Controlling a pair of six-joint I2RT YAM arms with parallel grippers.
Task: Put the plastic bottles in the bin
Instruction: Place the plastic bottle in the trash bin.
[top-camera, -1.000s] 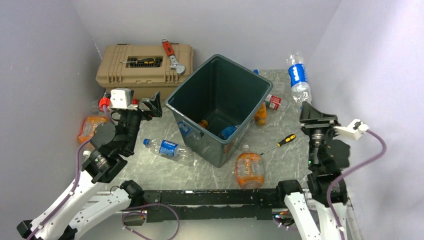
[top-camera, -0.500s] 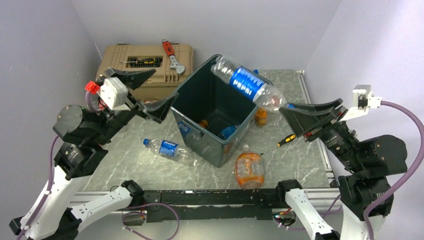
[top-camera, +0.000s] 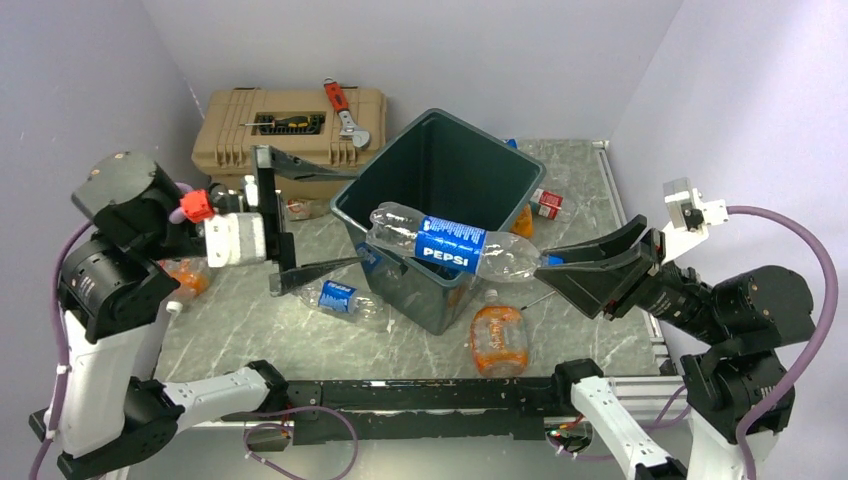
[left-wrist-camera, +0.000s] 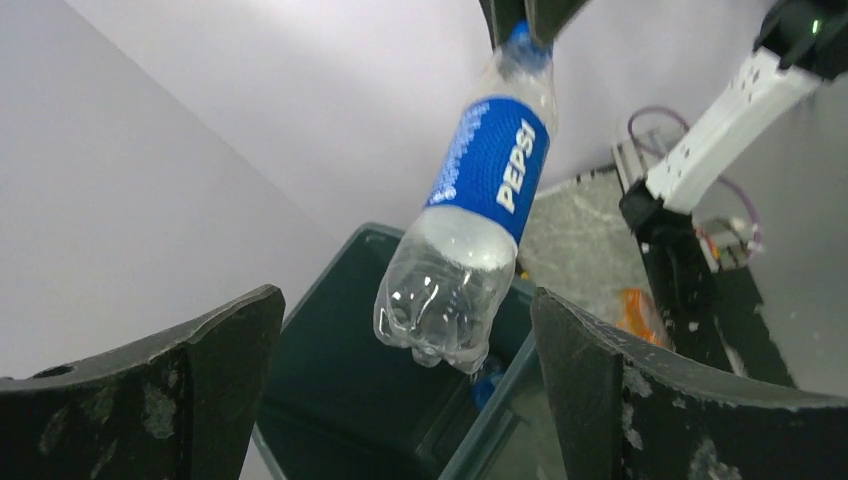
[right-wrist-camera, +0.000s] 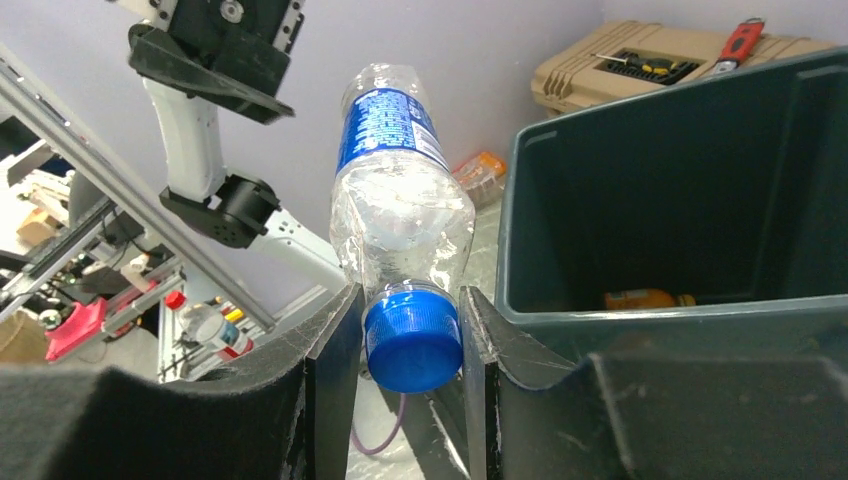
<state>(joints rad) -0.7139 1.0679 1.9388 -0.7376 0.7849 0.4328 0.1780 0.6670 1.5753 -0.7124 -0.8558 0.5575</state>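
Carry step. Right tool (top-camera: 548, 262) pinching Pepsi bottle (top-camera: 450, 243) by its blue cap (right-wrist-camera: 412, 340), held aloft across the bin (top-camera: 432, 170) rim at 6 o'clock. Left tool (top-camera: 352, 218) spread wide, empty, at 9. Next, likely: left tool closes on the bottle's base to take it over from the right.

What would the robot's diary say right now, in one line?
right end effector: shut on Pepsi bottle cap | left end effector: open, empty | bin: held bottle not dropped in yet

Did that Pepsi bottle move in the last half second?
Yes. Held by its cap in the right gripper, the Pepsi bottle has swung from the bin's far right rim toward its near rim, and now lies across the opening.
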